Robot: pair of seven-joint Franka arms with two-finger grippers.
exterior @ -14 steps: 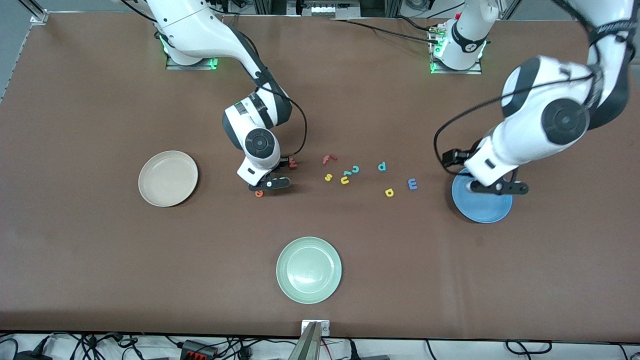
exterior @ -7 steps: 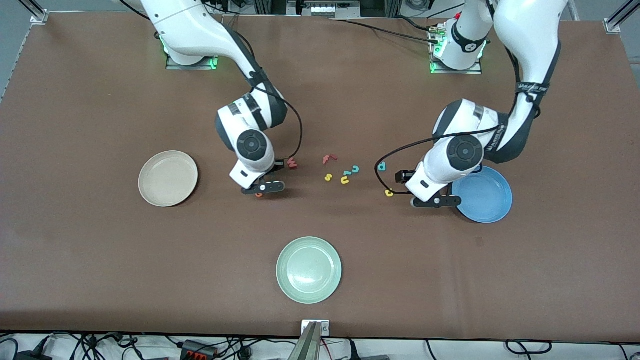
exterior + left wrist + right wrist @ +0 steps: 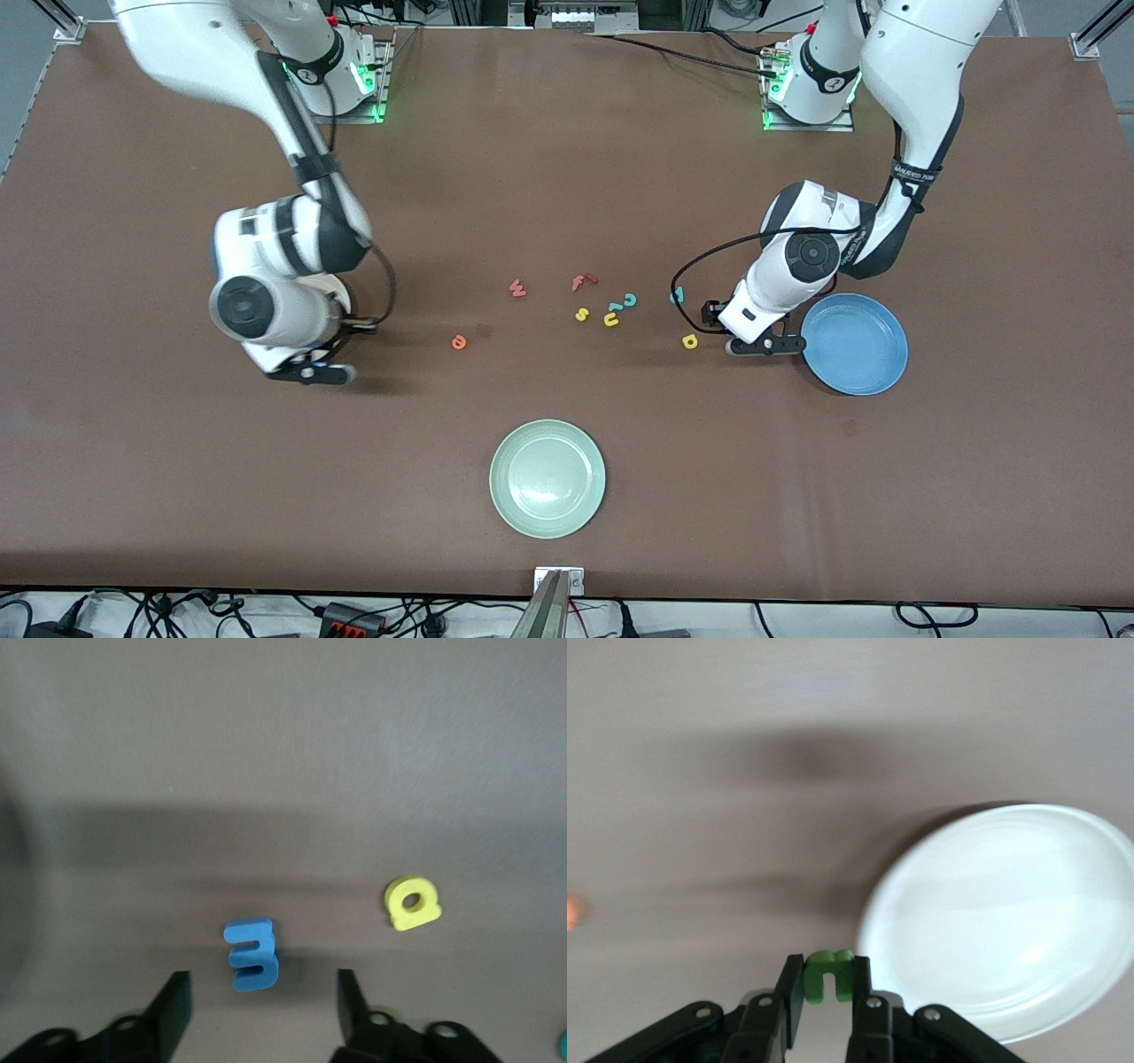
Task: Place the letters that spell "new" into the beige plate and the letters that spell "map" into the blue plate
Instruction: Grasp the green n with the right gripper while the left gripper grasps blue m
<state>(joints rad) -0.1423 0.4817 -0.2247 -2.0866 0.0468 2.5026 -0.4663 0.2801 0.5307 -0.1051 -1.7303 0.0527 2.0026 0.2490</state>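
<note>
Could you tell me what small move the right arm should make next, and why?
Probably carry the green n fully over the beige plate and open. The right gripper is shut on the letter, which sits just short of the plate's rim.

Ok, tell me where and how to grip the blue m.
Come straight down from above with the left gripper. The blue m lies flat on the table, apart from the yellow a, so only its thin outer edges offer a hold. Probably close the jaws, open either side of it, across its narrower width.
</note>
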